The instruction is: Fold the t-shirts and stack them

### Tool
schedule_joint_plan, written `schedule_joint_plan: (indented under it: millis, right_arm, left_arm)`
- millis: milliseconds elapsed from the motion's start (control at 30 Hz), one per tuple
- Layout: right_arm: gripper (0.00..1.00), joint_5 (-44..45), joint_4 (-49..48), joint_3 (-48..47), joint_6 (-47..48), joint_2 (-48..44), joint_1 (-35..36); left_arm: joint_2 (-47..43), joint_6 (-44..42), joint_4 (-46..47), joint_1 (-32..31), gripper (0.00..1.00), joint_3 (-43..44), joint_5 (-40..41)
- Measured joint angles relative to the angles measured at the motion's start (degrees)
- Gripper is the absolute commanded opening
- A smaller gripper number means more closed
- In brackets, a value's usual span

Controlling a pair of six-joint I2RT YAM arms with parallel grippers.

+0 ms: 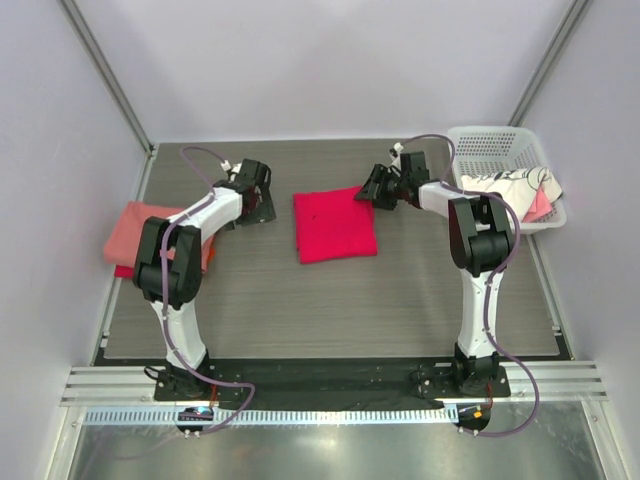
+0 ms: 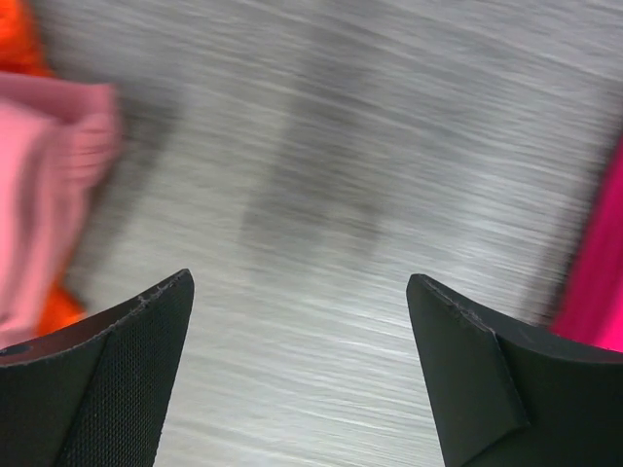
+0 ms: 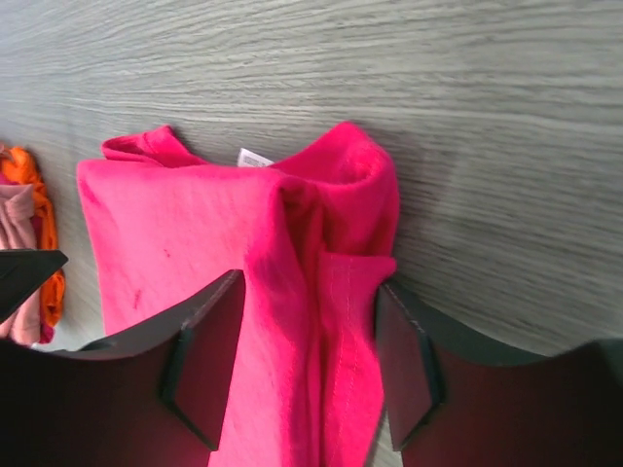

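Observation:
A bright crimson t-shirt (image 1: 335, 225) lies folded in the middle of the table, its small white label (image 3: 255, 158) at the far edge. My right gripper (image 1: 372, 190) (image 3: 310, 292) sits at the shirt's far right corner, its jaws open around a thick ridge of the crimson cloth (image 3: 321, 321). At the left edge a salmon-pink t-shirt (image 1: 135, 230) (image 2: 39, 195) rests folded on a red one (image 2: 19, 39). My left gripper (image 1: 255, 200) (image 2: 300, 292) hangs open over bare table between that stack and the crimson shirt. A white dark-printed t-shirt (image 1: 510, 185) lies in the basket.
The white lattice basket (image 1: 500, 135) stands at the back right, with a bit of pink cloth (image 1: 540, 205) showing beside the white shirt. Grey wood-grain tabletop (image 1: 330, 300) stretches in front of the crimson shirt. Walls close in on both sides.

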State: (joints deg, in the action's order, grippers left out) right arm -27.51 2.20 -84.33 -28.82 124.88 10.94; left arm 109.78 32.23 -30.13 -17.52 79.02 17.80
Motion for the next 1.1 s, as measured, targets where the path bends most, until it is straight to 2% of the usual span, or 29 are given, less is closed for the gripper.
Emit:
schedule_joint_plan:
  millis: [200,367,467,600,633,700,733,800,900,933,1100]
  right_arm:
    - [0.5,-1.77,-2.56,0.02,-1.88,1.2,0.2]
    - [0.48,-2.47,-4.81,0.96,-3.23,1.44,0.2]
    - [0.46,-2.6,-5.6,1.36,-3.56,1.51,0.2]
    - [0.44,-2.69,-6.25,1.79,-4.13,1.51,0.2]
    - [0.43,-2.69,-6.36,1.86,-4.17,1.51,0.22]
    - [0.42,-2.67,-6.51,1.97,-4.33,1.51,0.22]
    - [0.41,-2.69,-6.51,2.01,-4.35,1.51,0.22]
    - [0.4,-2.67,-6.51,2.05,-4.39,1.51,0.22]
    - [0.37,-2.64,-6.51,2.16,-4.42,1.51,0.22]
    - [0.37,-2.64,-6.51,2.21,-4.39,1.51,0.22]
    - [0.3,-2.6,-6.51,2.45,-4.55,1.51,0.24]
  left_arm:
    - [-0.33,-1.97,-5.18,-0.24,0.89,-0.02,7.45]
    - [0.59,-3.41,-9.66,-0.59,0.81,-0.09,13.7]
    - [3.19,-4.17,-12.68,-0.85,0.8,0.17,18.23]
    - [7.43,-4.2,-16.63,-1.27,0.74,2.38,27.15]
    - [8.46,-4.13,-17.57,-1.36,0.67,2.84,29.31]
    - [10.43,-4.02,-19.12,-1.18,0.61,3.67,32.63]
    - [11.47,-4.04,-19.98,-1.03,0.51,4.07,34.18]
    - [13.11,-3.89,-20.9,-0.57,0.4,4.57,35.65]
    - [15.78,-3.54,-22.73,0.28,0.14,5.42,37.22]
    - [16.46,-3.26,-23.15,0.46,0.01,5.62,37.7]
    - [16.7,-2.56,-24.33,-0.35,0.0,5.77,38.45]
